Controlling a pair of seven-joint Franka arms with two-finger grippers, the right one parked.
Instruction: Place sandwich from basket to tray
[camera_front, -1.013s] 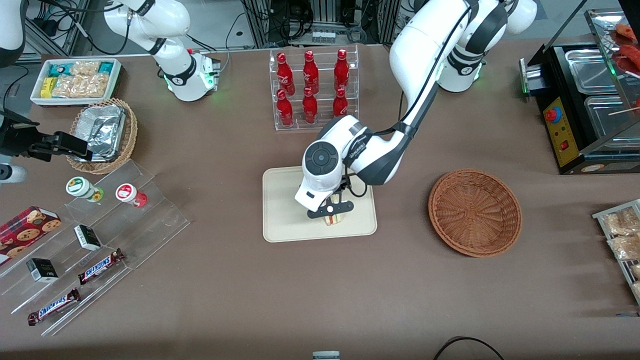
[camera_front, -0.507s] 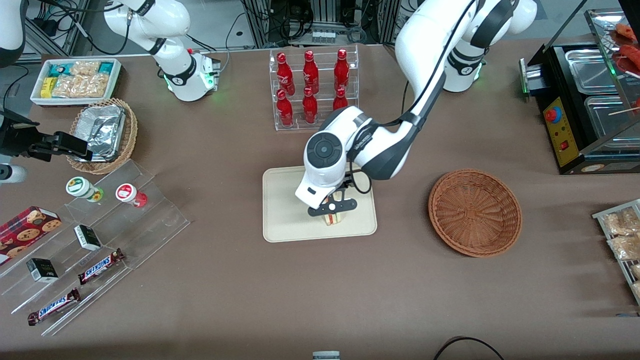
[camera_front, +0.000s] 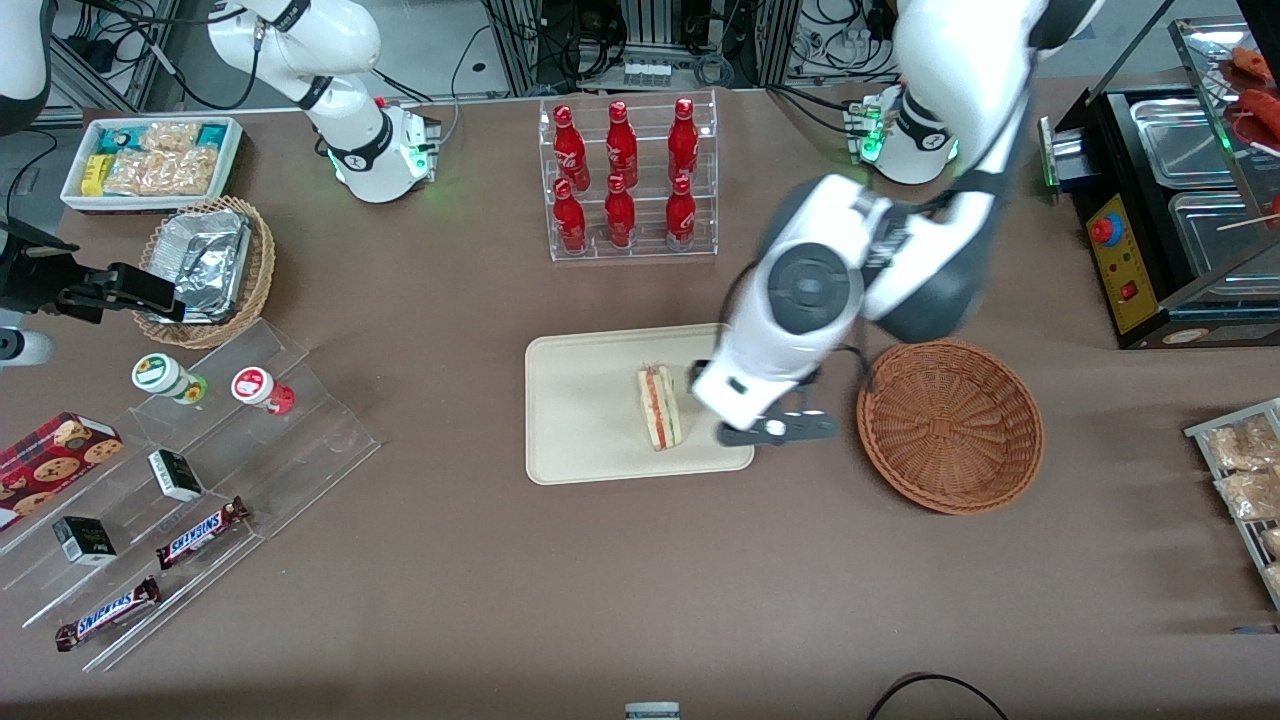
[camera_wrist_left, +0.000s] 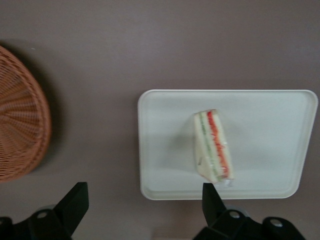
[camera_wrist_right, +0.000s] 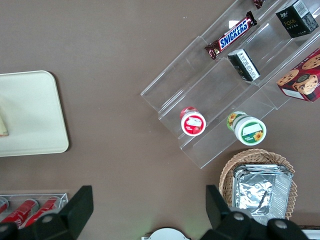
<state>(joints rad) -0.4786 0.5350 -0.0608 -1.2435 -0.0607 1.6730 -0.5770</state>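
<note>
Brown table (camera_front: 480, 590) bears tray (camera_front: 580, 420), basket (camera_front: 950, 425); gripper (camera_front: 776, 430) above, spread.

one sandwich (camera_front: 659, 407), one tray (camera_front: 580, 420), two baskets (camera_front: 950, 425), six bottles (camera_front: 620, 175), two grippers (camera_front: 778, 430)

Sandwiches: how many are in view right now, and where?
1. The sandwich lies on the tray, apart from the open gripper above the tray's basket-side edge. The basket holds none.

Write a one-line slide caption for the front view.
Sandwich rests on the tray; open gripper hovers between tray and empty basket.
</note>
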